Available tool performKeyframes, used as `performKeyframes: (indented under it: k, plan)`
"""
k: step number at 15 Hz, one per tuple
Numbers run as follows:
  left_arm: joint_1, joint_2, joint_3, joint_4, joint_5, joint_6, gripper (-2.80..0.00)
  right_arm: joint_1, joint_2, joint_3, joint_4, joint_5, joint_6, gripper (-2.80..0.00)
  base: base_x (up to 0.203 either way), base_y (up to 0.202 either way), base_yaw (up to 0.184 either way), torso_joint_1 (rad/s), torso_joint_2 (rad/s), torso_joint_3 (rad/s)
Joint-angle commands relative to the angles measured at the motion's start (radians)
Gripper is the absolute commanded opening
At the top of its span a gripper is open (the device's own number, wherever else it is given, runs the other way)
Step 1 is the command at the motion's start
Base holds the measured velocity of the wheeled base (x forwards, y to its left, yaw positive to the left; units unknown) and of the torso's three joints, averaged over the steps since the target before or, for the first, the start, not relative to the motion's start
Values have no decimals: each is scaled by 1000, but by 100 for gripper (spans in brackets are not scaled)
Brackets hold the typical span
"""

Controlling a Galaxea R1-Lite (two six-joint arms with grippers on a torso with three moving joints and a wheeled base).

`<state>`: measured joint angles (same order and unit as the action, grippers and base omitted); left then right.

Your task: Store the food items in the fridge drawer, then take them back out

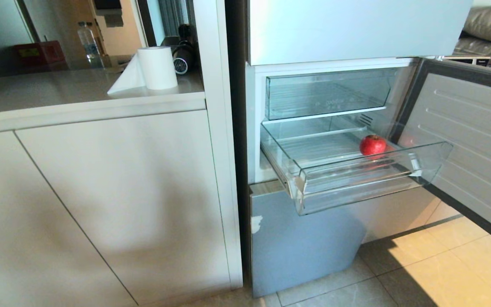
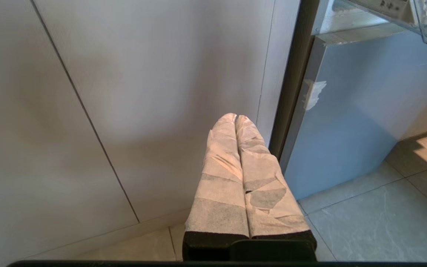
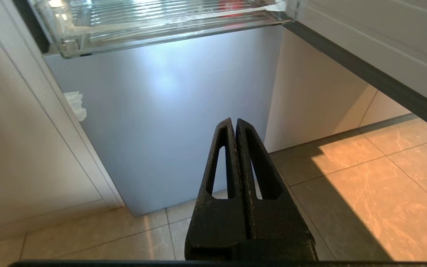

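Pale grey cabinet fronts (image 1: 100, 192) filled the left of the head view, beside the silver-blue fridge (image 1: 305, 243) with its grey ribbed door (image 1: 475, 140) swung open to the right. Only that view showed the wide clear plastic fridge drawer (image 1: 356, 187) from above: it stood pulled out, its long axis running across the fridge opening and its thick front lip facing outward. Inside, near the right rear, sat one small glossy red round fruit (image 1: 372, 145) (a second was nowhere visible), its stem end hard to make out. Above hung a clear upper bin (image 1: 326, 91). A white paper roll (image 1: 157, 67) stood on the counter. Neither arm appeared there; the wrist views alone showed them, low over the tiled floor (image 3: 365, 193). The tape-wrapped left gripper (image 2: 235, 116) was clenched on nothing before the cabinet, and the black right gripper (image 3: 234, 120) likewise, beneath the drawer.
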<state>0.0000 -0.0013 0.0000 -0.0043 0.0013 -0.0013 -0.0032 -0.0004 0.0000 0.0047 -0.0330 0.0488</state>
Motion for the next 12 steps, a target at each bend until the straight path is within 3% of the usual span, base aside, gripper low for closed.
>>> performKeyframes:
  k: [1, 12]
  plan:
    - [0, 0, 2, 0, 0, 0, -280, 0, 0, 0, 0, -1, 0, -280, 0, 0, 0, 0, 0, 0]
    - [0, 0, 2, 0, 0, 4, -280, -1, 0, 0, 0, 1, 0, -280, 6, 0, 1, -1, 0, 0]
